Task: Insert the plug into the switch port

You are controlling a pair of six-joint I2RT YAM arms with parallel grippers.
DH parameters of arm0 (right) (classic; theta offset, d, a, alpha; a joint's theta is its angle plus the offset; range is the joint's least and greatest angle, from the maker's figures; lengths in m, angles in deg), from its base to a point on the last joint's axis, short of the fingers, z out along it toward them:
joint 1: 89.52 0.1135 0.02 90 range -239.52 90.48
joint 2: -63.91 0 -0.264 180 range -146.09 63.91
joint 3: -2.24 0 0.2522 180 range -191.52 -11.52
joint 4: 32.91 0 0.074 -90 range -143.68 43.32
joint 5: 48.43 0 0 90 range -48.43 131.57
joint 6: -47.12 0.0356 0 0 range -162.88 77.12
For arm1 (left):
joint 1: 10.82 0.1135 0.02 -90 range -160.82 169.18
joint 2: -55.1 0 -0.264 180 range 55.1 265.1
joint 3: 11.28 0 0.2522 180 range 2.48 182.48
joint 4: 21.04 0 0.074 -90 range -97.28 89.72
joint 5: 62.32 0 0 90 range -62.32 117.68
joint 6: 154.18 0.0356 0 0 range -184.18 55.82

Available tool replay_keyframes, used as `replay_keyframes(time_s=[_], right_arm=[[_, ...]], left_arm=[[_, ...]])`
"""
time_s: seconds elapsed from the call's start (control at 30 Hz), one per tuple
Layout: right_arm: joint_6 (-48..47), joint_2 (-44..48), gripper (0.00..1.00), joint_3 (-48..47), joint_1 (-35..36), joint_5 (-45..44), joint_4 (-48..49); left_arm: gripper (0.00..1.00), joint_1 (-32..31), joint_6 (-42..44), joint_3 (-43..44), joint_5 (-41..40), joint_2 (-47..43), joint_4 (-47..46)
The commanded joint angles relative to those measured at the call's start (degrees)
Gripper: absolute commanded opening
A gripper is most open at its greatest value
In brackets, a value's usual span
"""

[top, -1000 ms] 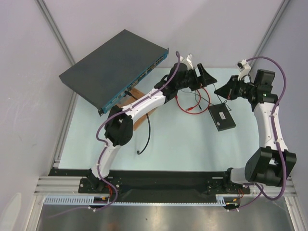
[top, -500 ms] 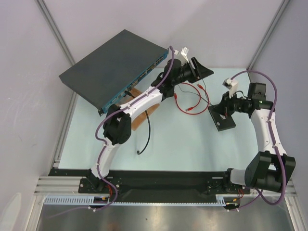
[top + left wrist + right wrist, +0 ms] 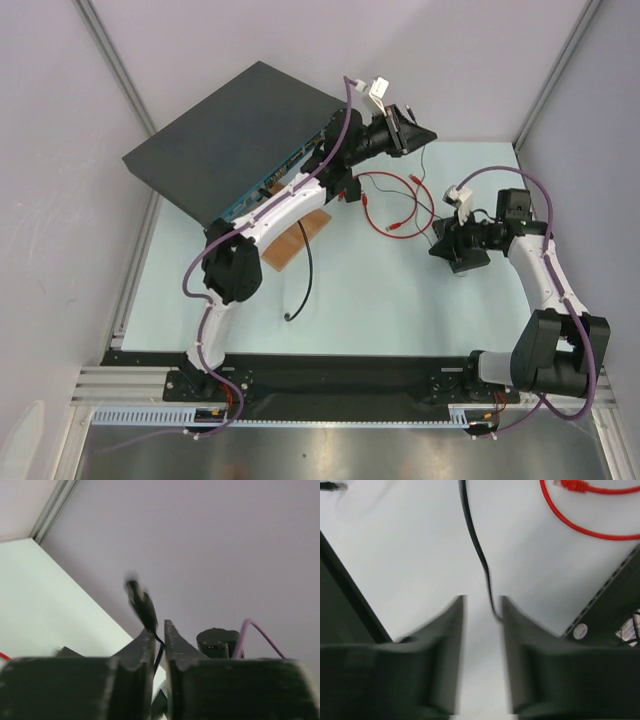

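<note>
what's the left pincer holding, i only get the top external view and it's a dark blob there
Observer: In the left wrist view the left pincer is shut on a thin black wire, its small dark connector sticking up past the fingertips.
Operator: and the right one
Observer: The right wrist view shows the right pincer open, a black cord hanging down to the gap.
Operator: plug grabbed yet
Observer: Yes; the left pincer holds the black wire's plug.

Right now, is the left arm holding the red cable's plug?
No, the left fingers pinch a thin black wire, while the plug lies loose on the table.
</note>
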Motion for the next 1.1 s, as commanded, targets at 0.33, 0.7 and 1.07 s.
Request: replay_keyframes(time_s=[0.33, 0.7, 1.07], right_arm=[[20.1, -9.9, 0.91, -29.9, -4.8, 8.2, -0.5], [56.2, -10.9, 0.72, -31.5, -3.0, 14.6, 25.1], [62.4, -11.9, 0.75, -31.8, 2.4, 12.4, 33.7]], left_arm=[[0.00, -0.2, 45.7, -0.7, 8.8, -13.3, 20.0], [0.00, -0.3, 62.6, 3.5, 10.9, -11.2, 37.1], [0.00, -1.3, 61.2, 7.5, 12.0, -8.2, 40.4]])
